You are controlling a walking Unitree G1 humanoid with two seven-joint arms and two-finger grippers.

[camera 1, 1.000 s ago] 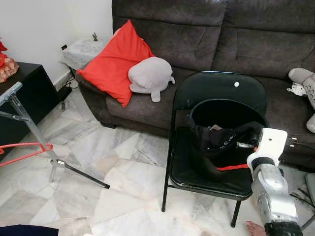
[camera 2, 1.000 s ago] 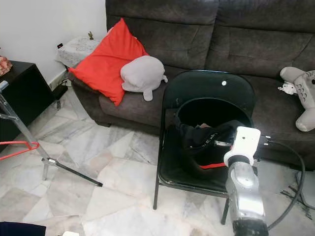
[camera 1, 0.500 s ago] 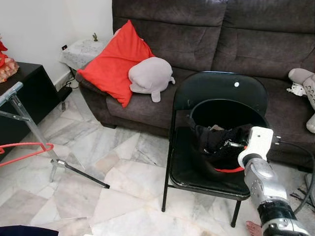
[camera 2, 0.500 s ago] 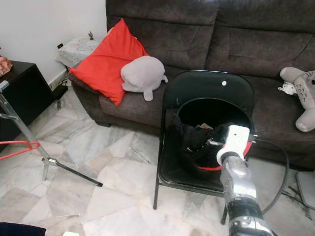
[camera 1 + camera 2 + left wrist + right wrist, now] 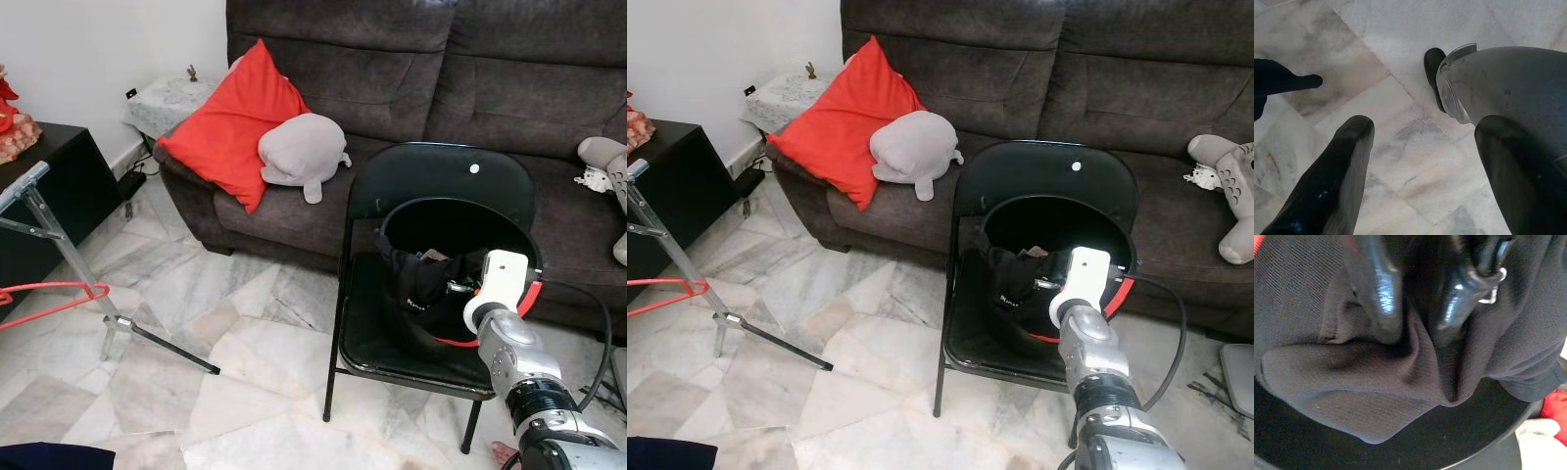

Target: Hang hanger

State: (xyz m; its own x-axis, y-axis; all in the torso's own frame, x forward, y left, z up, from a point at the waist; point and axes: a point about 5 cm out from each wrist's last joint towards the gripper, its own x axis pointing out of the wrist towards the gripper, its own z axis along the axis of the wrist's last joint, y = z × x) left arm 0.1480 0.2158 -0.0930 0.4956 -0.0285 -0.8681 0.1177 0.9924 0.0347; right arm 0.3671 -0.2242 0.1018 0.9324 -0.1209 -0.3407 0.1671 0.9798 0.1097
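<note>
Since a second ago my right gripper [image 5: 1415, 328] has pushed into the basket [image 5: 524, 294], fingers pinching black cloth [image 5: 1352, 396] that may slip.

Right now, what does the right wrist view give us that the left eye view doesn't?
Right wrist view: the right gripper, its black fingers pressed into a fold of the dark garment, the fabric's weave plain.
Left eye view: the black chair, the sofa, the red hanger on the rack's leg.
Both: the garment and the basket's red rim.
</note>
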